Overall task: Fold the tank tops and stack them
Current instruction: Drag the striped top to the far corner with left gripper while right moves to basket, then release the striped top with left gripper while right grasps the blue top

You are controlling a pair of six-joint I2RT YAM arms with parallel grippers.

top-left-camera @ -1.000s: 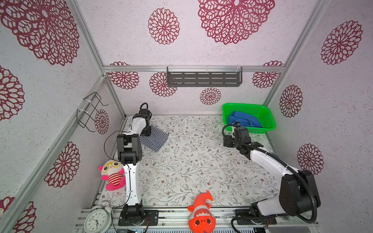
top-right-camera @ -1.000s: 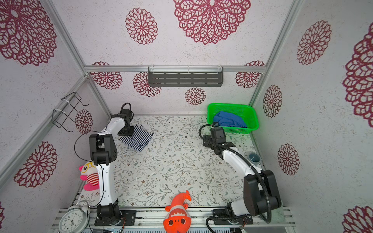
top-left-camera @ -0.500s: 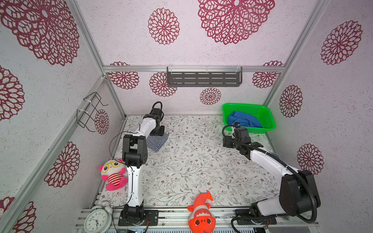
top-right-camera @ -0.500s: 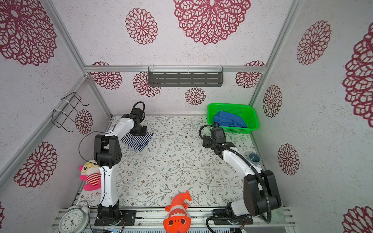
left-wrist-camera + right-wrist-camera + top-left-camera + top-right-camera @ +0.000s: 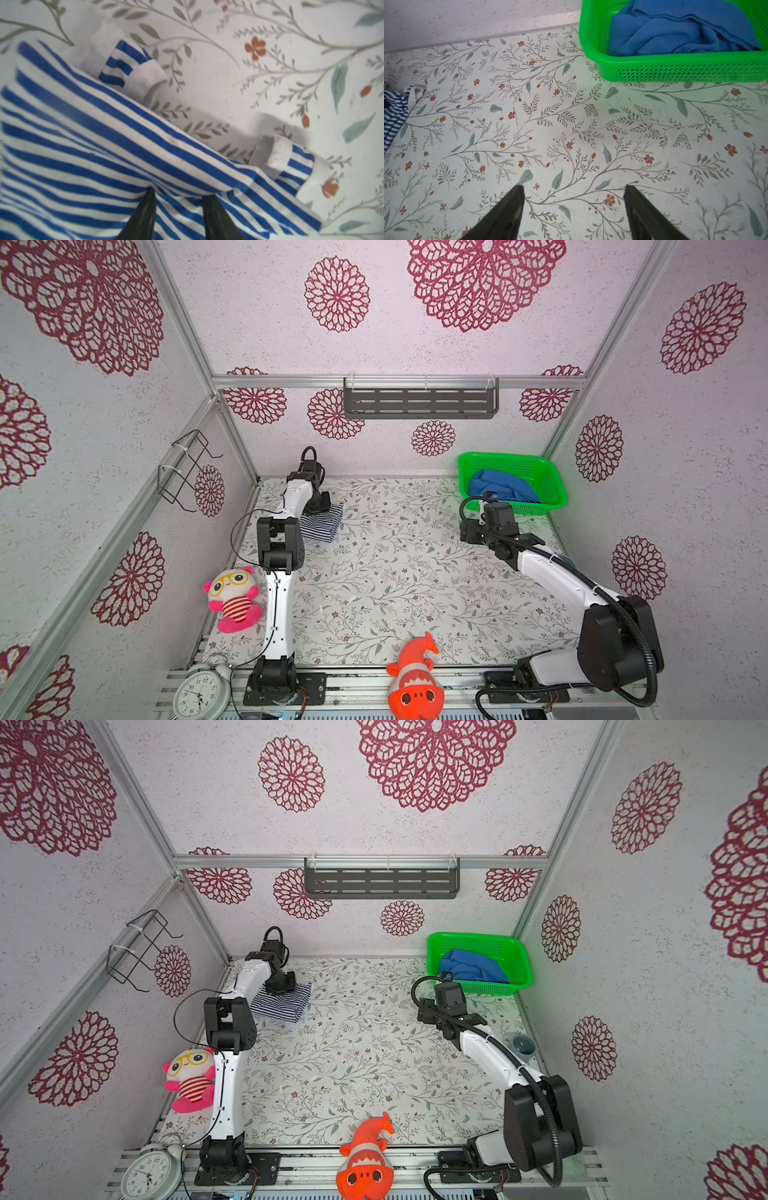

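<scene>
Striped tank top [image 5: 99, 145] beneath left end effector [image 5: 178, 193] — cloth between its jaws

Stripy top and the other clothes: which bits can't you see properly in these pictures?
Striped top: in both top views the left arm covers its left part; the left wrist view's edges cut it off.
Left gripper: in the left wrist view its fingertips vanish under a striped fold, so a pinch cannot be judged.
Blue top: crumpled in the basket, whose wall hides its lower part; the right wrist view's edge crops it.
</scene>
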